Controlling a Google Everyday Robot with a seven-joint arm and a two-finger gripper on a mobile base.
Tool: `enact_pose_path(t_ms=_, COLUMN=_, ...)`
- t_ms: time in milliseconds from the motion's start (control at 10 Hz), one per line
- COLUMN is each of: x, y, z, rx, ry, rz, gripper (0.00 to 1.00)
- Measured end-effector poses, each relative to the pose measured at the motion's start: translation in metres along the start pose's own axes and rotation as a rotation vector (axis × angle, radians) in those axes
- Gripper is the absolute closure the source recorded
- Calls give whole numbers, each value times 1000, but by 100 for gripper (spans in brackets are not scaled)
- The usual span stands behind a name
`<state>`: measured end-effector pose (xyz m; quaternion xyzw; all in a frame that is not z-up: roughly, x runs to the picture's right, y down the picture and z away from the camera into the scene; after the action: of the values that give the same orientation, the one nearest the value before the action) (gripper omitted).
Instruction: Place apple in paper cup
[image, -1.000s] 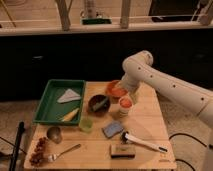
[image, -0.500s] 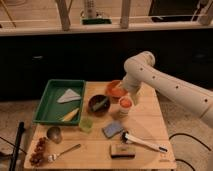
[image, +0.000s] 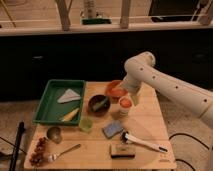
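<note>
The apple (image: 125, 102) is a small orange-red ball sitting in the mouth of the white paper cup (image: 124, 112), which stands upright mid-table, right of the dark bowl. My gripper (image: 133, 96) hangs from the white arm just above and slightly right of the apple, very close to it. Whether it touches the apple is hidden.
An orange bowl (image: 114, 90) is behind the cup and a dark bowl (image: 99, 104) to its left. A green tray (image: 50, 107) is at the left. A light green cup (image: 86, 124), grey metal cup (image: 54, 134), blue sponge (image: 113, 129), brush (image: 142, 142) and fork (image: 65, 151) lie in front.
The gripper and wrist have stayed almost still above the cup. The apple and cup stay in the same place.
</note>
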<state>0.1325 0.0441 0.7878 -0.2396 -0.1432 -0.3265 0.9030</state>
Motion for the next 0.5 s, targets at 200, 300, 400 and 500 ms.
enact_pose_path(t_ms=200, x=0, y=0, z=2, rx=-2, ry=-6, rz=0, gripper=20)
enact_pose_path(t_ms=300, x=0, y=-1, z=2, rx=-2, ry=-7, rz=-1, gripper=20)
enact_pose_path(t_ms=400, x=0, y=-1, z=2, rx=-2, ry=-7, rz=-1, gripper=20)
enact_pose_path(t_ms=500, x=0, y=0, z=2, rx=-2, ry=-7, rz=-1, gripper=20)
